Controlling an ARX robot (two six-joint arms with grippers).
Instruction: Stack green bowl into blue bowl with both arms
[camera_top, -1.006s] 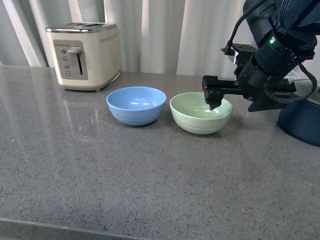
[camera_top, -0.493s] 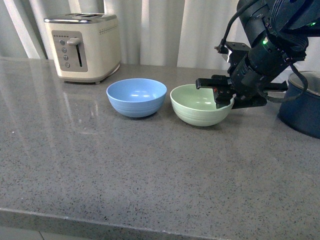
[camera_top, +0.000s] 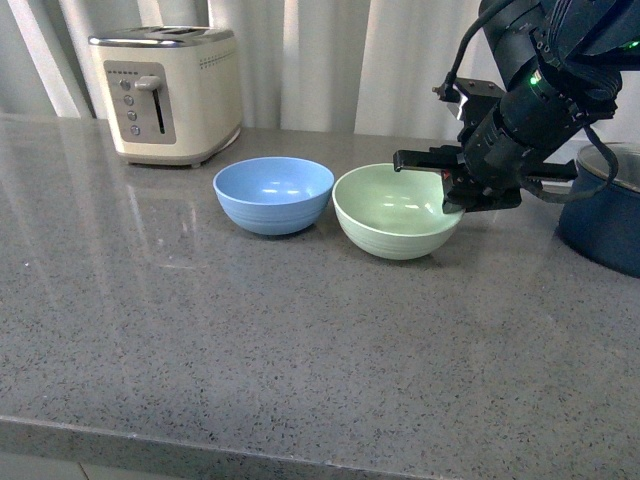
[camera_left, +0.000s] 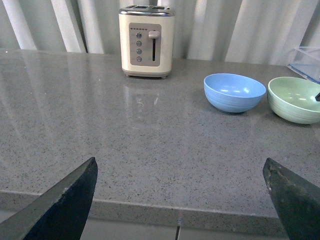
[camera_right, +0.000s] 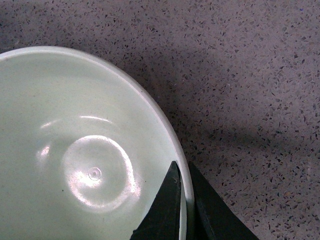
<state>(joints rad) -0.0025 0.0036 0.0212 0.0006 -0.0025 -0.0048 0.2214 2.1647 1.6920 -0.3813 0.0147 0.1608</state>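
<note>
The pale green bowl (camera_top: 392, 211) stands tilted on the grey counter, its left side raised. It also shows in the left wrist view (camera_left: 295, 99) and the right wrist view (camera_right: 85, 155). My right gripper (camera_top: 452, 195) is shut on the green bowl's right rim, one finger inside the bowl and one outside (camera_right: 183, 175). The light blue bowl (camera_top: 273, 194) sits just left of the green bowl, nearly touching it, and shows in the left wrist view (camera_left: 234, 92). My left gripper (camera_left: 180, 172) is open and empty, well back by the counter's front edge.
A cream toaster (camera_top: 170, 92) stands at the back left. A dark navy pot (camera_top: 604, 216) with a lid stands at the right, behind my right arm. White curtains hang behind the counter. A clear container's corner (camera_left: 306, 59) shows far right in the left wrist view.
My right gripper has closed on the green bowl's right rim and tipped that side down; the bowl has shifted slightly left toward the blue bowl.
</note>
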